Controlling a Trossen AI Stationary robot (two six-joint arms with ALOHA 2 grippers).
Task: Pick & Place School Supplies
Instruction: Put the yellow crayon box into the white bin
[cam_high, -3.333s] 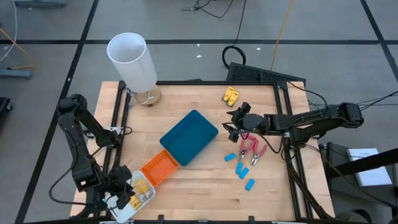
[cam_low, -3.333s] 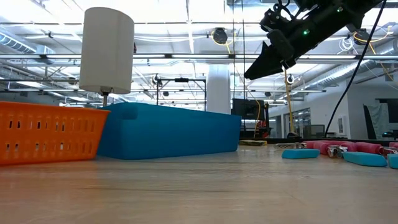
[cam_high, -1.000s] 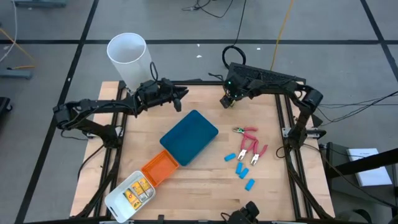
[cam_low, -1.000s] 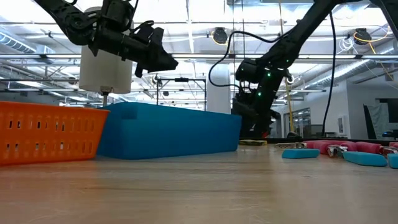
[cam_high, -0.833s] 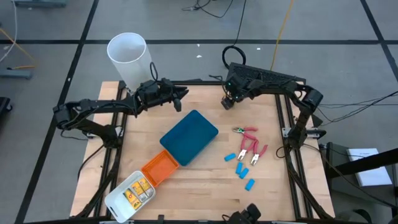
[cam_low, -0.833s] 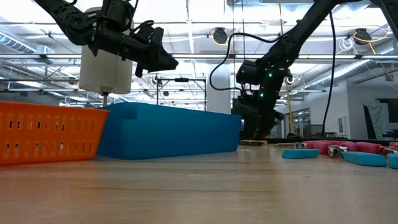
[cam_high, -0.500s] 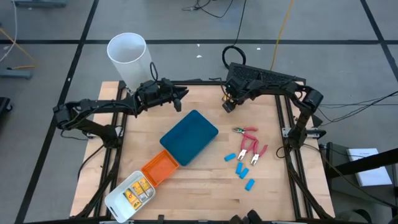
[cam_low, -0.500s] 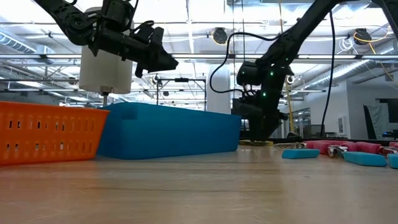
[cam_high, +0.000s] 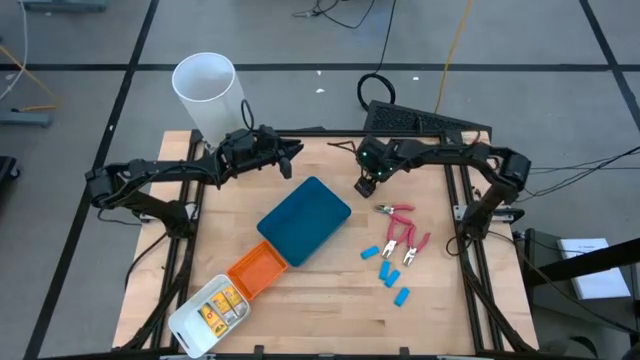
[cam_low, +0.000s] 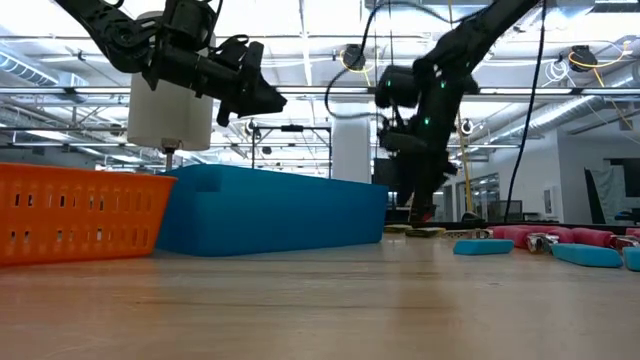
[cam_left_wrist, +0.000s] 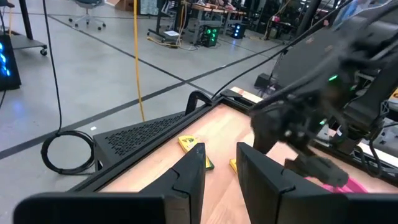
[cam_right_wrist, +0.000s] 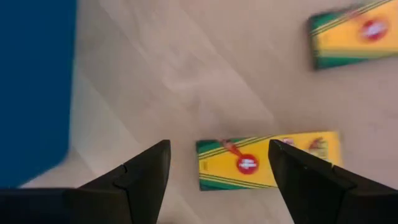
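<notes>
Two yellow boxes (cam_right_wrist: 267, 163) lie under the right gripper's (cam_right_wrist: 217, 165) open jaws, beside the teal tray (cam_high: 304, 220).

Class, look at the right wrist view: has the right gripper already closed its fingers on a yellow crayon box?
No: the right gripper stands open, and the yellow crayon box lies flat on the table below its spread fingers.

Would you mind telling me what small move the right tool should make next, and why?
Probably a straight descent onto the nearer yellow box. The right tool is open and looks down at the table, with that box lying below its fingers but not yet gripped. A second yellow box lies apart, so closing should catch only one.
</notes>
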